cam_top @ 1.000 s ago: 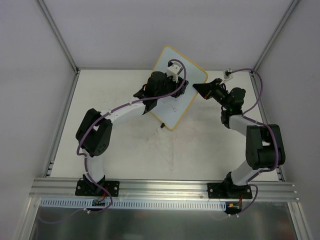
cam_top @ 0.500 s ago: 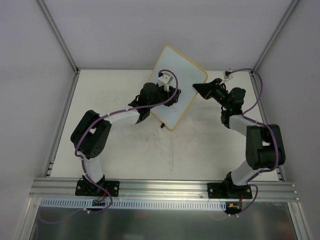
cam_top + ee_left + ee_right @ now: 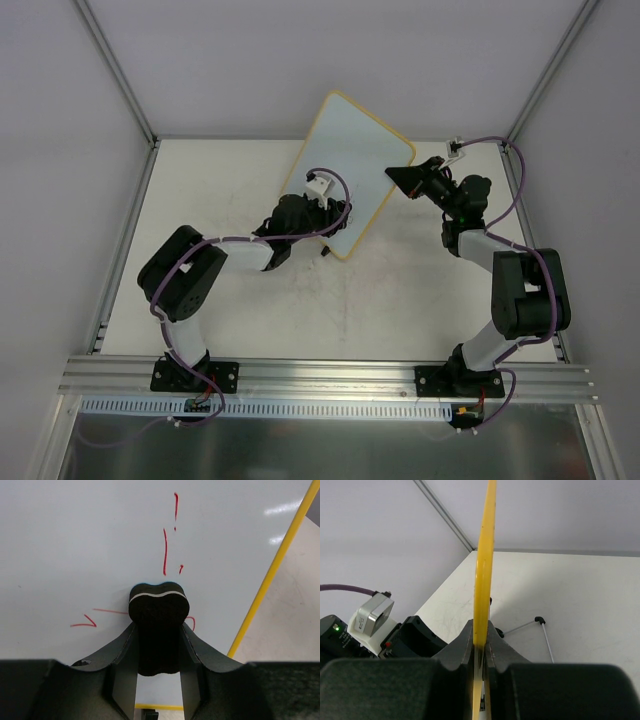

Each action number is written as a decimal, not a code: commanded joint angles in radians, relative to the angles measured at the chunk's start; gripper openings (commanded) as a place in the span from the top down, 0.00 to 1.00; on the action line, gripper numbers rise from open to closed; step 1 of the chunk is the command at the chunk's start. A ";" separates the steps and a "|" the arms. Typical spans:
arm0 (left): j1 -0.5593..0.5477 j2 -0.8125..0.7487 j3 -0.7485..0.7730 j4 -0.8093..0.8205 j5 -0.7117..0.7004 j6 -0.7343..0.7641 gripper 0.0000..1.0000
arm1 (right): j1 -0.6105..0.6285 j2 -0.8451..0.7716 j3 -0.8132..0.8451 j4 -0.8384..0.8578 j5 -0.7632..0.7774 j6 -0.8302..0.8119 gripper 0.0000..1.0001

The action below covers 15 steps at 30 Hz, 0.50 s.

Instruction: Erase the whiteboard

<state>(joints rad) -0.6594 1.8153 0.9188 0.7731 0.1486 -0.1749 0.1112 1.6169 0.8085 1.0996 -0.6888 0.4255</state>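
Note:
The whiteboard (image 3: 352, 140), white with a thin yellow frame, stands tilted at the back of the table. My right gripper (image 3: 396, 178) is shut on its right edge; in the right wrist view the yellow rim (image 3: 485, 555) runs straight up from between the fingers of the right gripper (image 3: 480, 630). My left gripper (image 3: 336, 214) is shut on a black eraser (image 3: 158, 605), whose end presses against the lower part of the board face (image 3: 75, 540). Red marks (image 3: 164, 552) lie just above the eraser, and more red strokes (image 3: 84, 624) lie to its left.
A small black foot (image 3: 325, 250) sticks out at the board's lower corner. A thin wire leg with a black tip (image 3: 540, 622) rests on the table behind the board. Grey walls close in the table (image 3: 220, 190), and an aluminium rail (image 3: 330, 375) runs along its near edge.
My left gripper has slid the eraser down the board, from near its middle toward the lower left edge. The right arm and the board have stayed still.

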 commanded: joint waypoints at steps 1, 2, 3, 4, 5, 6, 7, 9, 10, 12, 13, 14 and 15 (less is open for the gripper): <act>-0.039 0.058 -0.115 -0.144 0.008 -0.040 1.00 | 0.073 -0.031 0.011 0.029 -0.207 -0.062 1.00; -0.048 0.058 -0.124 -0.138 0.003 -0.041 1.00 | 0.073 -0.029 0.011 0.031 -0.207 -0.060 1.00; -0.051 0.056 -0.130 -0.132 -0.003 -0.044 1.00 | 0.073 -0.029 0.011 0.029 -0.209 -0.062 1.00; -0.054 0.058 -0.139 -0.123 -0.004 -0.047 1.00 | 0.073 -0.031 0.011 0.029 -0.209 -0.062 1.00; -0.055 0.059 -0.141 -0.118 -0.007 -0.049 1.00 | 0.071 -0.031 0.011 0.029 -0.207 -0.060 1.00; -0.063 0.062 -0.143 -0.112 -0.009 -0.051 1.00 | 0.073 -0.031 0.009 0.029 -0.207 -0.060 1.00; -0.068 0.065 -0.146 -0.104 -0.014 -0.049 1.00 | 0.073 -0.032 0.011 0.029 -0.209 -0.060 1.00; -0.078 0.065 -0.150 -0.094 -0.018 -0.048 1.00 | 0.073 -0.031 0.009 0.029 -0.206 -0.060 1.00; -0.083 0.062 -0.152 -0.089 -0.027 -0.046 1.00 | 0.073 -0.032 0.009 0.029 -0.207 -0.060 1.00; -0.089 0.061 -0.150 -0.083 -0.035 -0.043 1.00 | 0.073 -0.031 0.009 0.029 -0.207 -0.060 1.00; -0.092 0.061 -0.143 -0.081 -0.035 -0.043 1.00 | 0.071 -0.031 0.009 0.029 -0.206 -0.060 1.00; -0.092 0.059 -0.137 -0.081 -0.037 -0.046 1.00 | 0.073 -0.029 0.009 0.029 -0.206 -0.060 1.00; -0.094 0.061 -0.129 -0.081 -0.037 -0.046 1.00 | 0.073 -0.029 0.011 0.029 -0.207 -0.060 1.00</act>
<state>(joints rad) -0.7071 1.8133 0.8120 0.8673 0.0669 -0.1959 0.1131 1.6142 0.8089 1.1030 -0.6926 0.4217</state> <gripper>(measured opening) 0.317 0.086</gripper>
